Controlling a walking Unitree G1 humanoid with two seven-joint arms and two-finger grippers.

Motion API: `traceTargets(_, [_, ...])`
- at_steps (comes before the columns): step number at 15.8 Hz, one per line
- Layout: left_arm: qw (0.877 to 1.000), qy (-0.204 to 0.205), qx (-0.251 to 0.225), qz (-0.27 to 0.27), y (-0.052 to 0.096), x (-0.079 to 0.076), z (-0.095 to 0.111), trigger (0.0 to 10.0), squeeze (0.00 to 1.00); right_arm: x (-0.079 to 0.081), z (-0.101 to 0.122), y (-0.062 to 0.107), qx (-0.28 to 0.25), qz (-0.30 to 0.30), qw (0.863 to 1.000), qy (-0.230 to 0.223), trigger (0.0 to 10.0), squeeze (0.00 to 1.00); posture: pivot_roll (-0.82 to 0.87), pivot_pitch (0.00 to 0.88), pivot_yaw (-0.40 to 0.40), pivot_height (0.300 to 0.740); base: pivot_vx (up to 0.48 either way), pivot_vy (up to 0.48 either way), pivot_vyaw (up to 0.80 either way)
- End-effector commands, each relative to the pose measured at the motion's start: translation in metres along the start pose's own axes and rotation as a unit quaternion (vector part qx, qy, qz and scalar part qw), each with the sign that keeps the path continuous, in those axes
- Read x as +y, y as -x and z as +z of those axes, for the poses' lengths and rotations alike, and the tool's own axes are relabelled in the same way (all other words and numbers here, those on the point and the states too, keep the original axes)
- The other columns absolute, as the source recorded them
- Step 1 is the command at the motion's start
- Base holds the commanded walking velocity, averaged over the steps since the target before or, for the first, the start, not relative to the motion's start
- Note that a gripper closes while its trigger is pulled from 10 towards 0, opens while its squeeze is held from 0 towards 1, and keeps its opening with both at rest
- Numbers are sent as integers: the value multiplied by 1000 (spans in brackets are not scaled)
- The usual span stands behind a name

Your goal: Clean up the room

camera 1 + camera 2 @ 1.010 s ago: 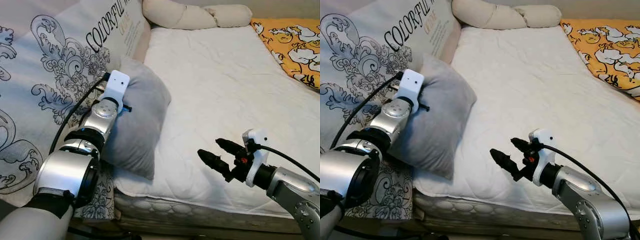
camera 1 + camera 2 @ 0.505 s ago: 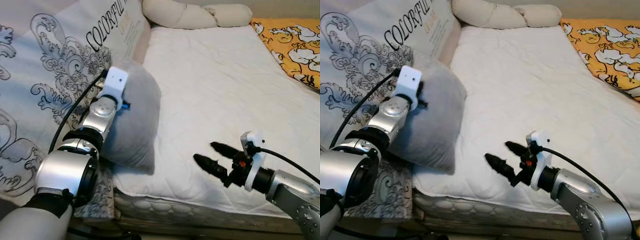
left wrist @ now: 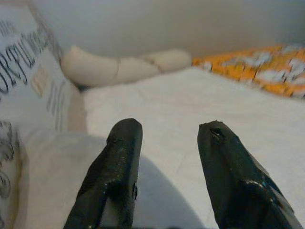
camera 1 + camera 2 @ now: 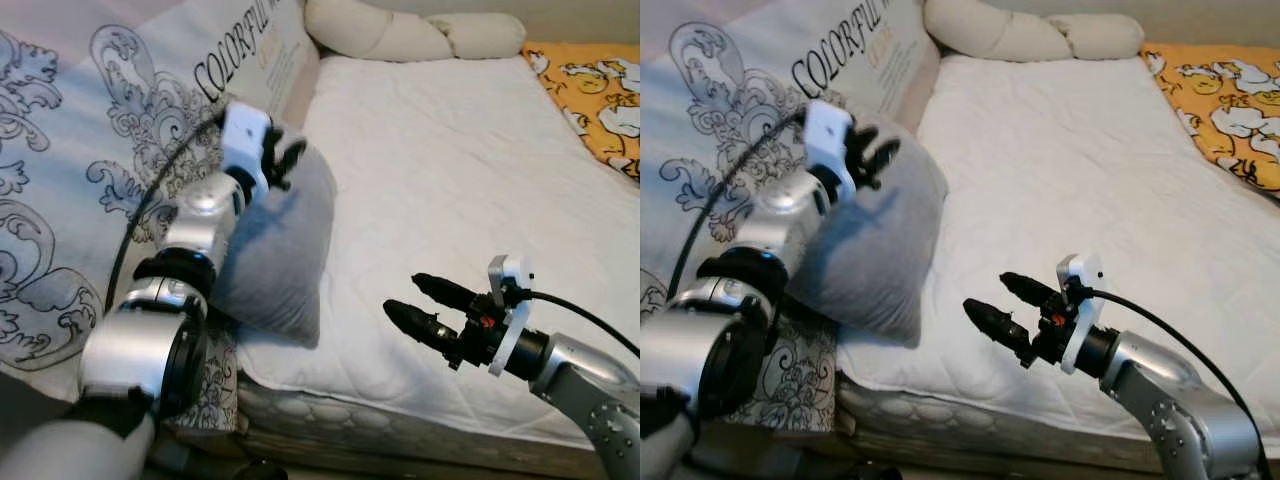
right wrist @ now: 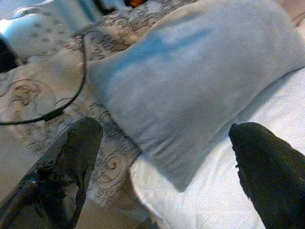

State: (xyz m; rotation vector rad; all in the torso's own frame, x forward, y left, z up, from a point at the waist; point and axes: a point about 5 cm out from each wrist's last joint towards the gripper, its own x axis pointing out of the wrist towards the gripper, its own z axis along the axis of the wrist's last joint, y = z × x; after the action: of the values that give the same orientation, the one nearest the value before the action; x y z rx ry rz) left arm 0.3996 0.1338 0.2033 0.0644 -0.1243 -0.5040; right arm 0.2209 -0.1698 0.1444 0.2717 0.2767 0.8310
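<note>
Grey pillow (image 4: 280, 250): propped on bed edge | left gripper (image 4: 283, 160): open, at its top | right gripper (image 4: 425, 305): open, empty | risk: unheld pillow slides floorward.

White bed (image 4: 470, 180), grey pillow (image 4: 285, 250) at edge, cream bolster (image 4: 400, 35), orange blanket (image 4: 600, 90)

Head pair high above the bed (image 4: 480, 150); wrist views close, perhaps sharing the grey pillow (image 5: 190, 86).
</note>
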Motion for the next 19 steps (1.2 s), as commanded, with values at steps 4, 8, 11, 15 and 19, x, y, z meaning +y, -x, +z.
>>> traceTargets(4, [999, 11, -14, 36, 40, -4, -8, 10000, 1000, -19, -16, 0, -18, -140, 990, -22, 10000, 1000, -134, 0, 53, 740, 0, 0, 0])
traceTargets(8, [998, 48, 29, 41, 92, -45, -23, 10000, 1000, -9, -31, -12, -21, -197, 980, -31, 10000, 1000, -86, 0, 18, 740, 0, 0, 0])
traceTargets(11, [991, 47, 72, 103, 134, -53, -30, 10000, 1000, -9, -30, -18, -58, -266, 962, -27, 10000, 1000, -84, 0, 24, 740, 0, -320, 0])
traceTargets(15, [981, 29, 125, 143, 159, -49, -43, 10000, 1000, -14, -28, -20, -50, -282, 958, -17, 10000, 1000, -71, 0, 10, 740, 0, -480, 0])
traceTargets(19, [976, 20, 147, 157, 166, -46, -44, 10000, 1000, -19, -28, -23, -61, -303, 950, -37, 10000, 1000, -68, 0, 9, 740, 0, -480, 0])
